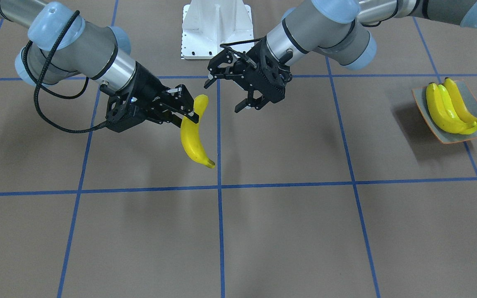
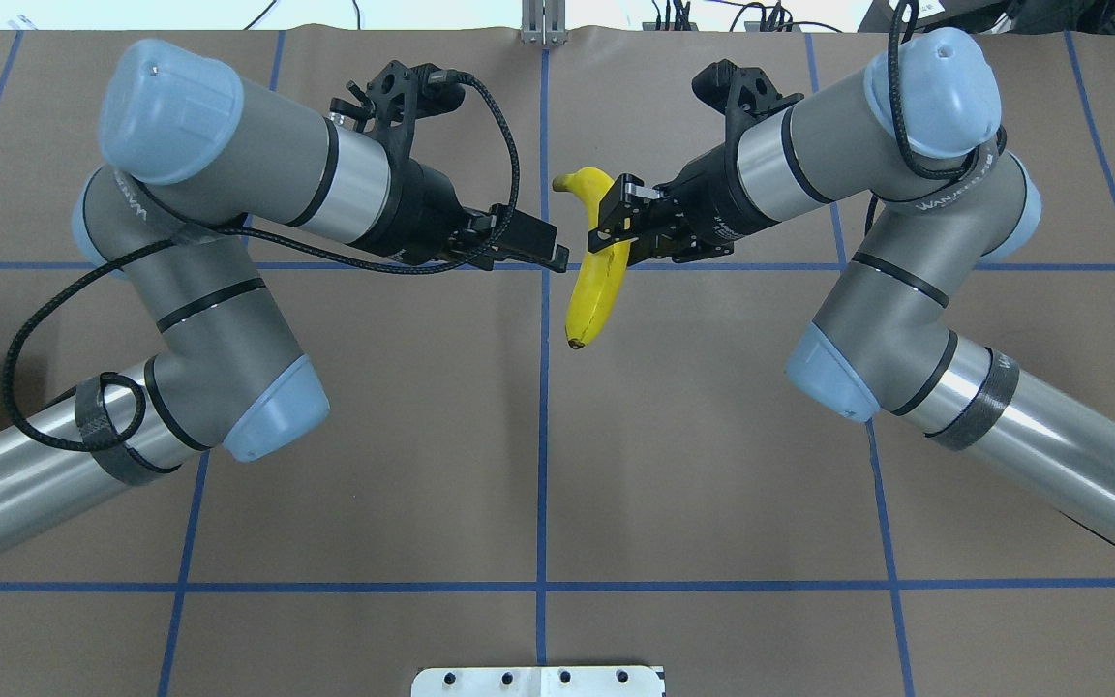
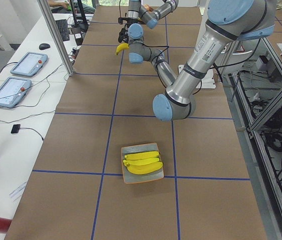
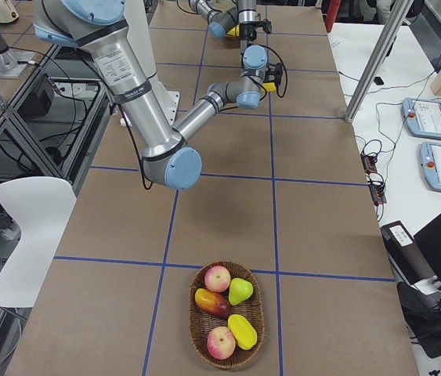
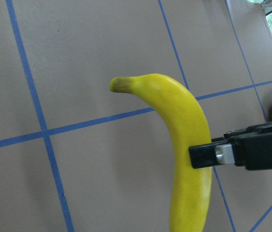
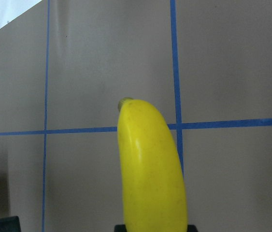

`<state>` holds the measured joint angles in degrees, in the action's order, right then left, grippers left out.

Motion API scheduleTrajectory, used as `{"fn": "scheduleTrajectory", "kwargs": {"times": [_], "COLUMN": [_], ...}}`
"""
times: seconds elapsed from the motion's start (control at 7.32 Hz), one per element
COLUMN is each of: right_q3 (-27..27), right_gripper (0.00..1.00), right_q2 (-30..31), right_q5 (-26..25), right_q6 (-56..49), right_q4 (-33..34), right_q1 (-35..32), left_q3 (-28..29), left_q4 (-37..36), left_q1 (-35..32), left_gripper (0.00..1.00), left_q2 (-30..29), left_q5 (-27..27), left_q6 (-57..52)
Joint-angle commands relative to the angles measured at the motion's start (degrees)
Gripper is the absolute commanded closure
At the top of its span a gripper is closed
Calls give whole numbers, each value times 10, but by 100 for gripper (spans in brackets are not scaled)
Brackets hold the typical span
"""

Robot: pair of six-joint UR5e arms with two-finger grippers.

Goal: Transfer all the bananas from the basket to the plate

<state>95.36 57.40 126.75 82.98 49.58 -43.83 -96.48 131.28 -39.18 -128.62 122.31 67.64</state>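
A yellow banana hangs in the air over the middle of the table, and my right gripper is shut on its upper half. The overhead view shows that banana with its stem tip pointing away from the robot. My left gripper stands open right beside it, a small gap away, holding nothing. The left wrist view shows the banana with a finger of the right gripper clamped on it. At the table's left end is the plate, with other bananas lying side by side in it. The basket is at the right end.
The basket holds apples, a pear and other fruit. Blue tape lines cross the brown table. The white robot base is at the robot's edge. Tablets and cables lie on a side bench.
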Motion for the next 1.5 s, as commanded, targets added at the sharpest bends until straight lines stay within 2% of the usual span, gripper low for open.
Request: {"fn": "scheduleTrajectory", "kwargs": {"times": [0.0, 0.96, 1.09, 1.37], "right_q3": [1, 10, 13, 13], "right_gripper": [100, 100, 100, 100], "right_q2": [-11, -15, -15, -16], "right_q5": [0, 20, 25, 25], "right_q6": [2, 1, 1, 0], "right_q4": [10, 16, 16, 16], "right_q1": [2, 7, 7, 7], "left_q3": [9, 39, 41, 40], "left_q4": [16, 18, 18, 18], "left_q1": [23, 27, 27, 31], "left_gripper": [1, 3, 5, 16], "left_q2": [-2, -26, -27, -27], "left_q5": [-33, -36, -37, -37], "left_q6": [0, -1, -1, -1]}}
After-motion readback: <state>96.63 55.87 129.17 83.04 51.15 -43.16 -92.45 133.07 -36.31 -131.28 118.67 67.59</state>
